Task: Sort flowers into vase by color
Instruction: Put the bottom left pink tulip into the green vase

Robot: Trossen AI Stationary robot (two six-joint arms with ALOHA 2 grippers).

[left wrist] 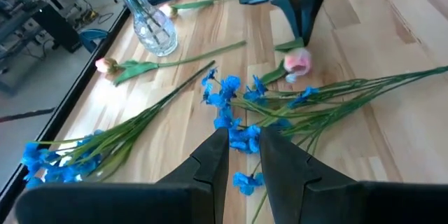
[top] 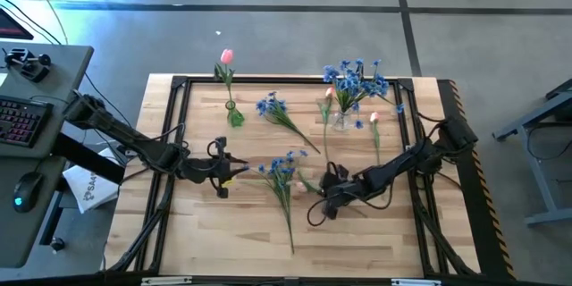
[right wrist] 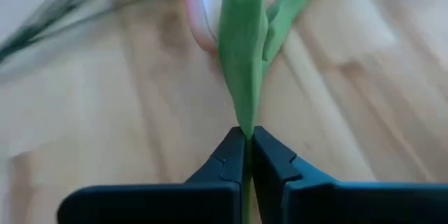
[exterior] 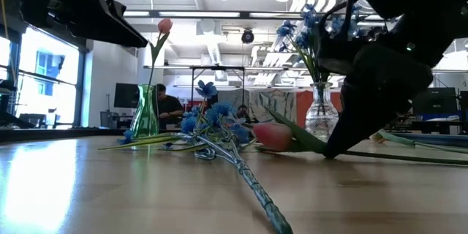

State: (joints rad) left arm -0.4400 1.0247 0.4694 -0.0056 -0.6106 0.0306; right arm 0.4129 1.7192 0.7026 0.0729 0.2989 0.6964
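My right hand (right wrist: 246, 155) is clenched on the green stem of a pink tulip (right wrist: 204, 8) lying on the wooden surface (top: 357, 237), just beside the blue flowers (top: 284, 166) near the middle. My left hand (left wrist: 243, 155) hovers over those blue blossoms, fingers slightly parted and holding nothing. More blue flowers stand in the clear vase (top: 340, 120), and one pink tulip in the green vase (top: 234, 114).

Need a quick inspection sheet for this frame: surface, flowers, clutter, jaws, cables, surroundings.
Surface: wooden table, black frame round it.
Job's things: green vase holds one pink tulip; clear vase holds blue flowers; loose blue sprays and loose pink tulips lie flat.
Clutter: nothing seen.
Grippers: right gripper jaws shut on a tulip stem at the table; left gripper over the blue sprays, holding nothing.
Cables: run along both arms.
Surroundings: keyboard and mouse desk on the left; a person behind.
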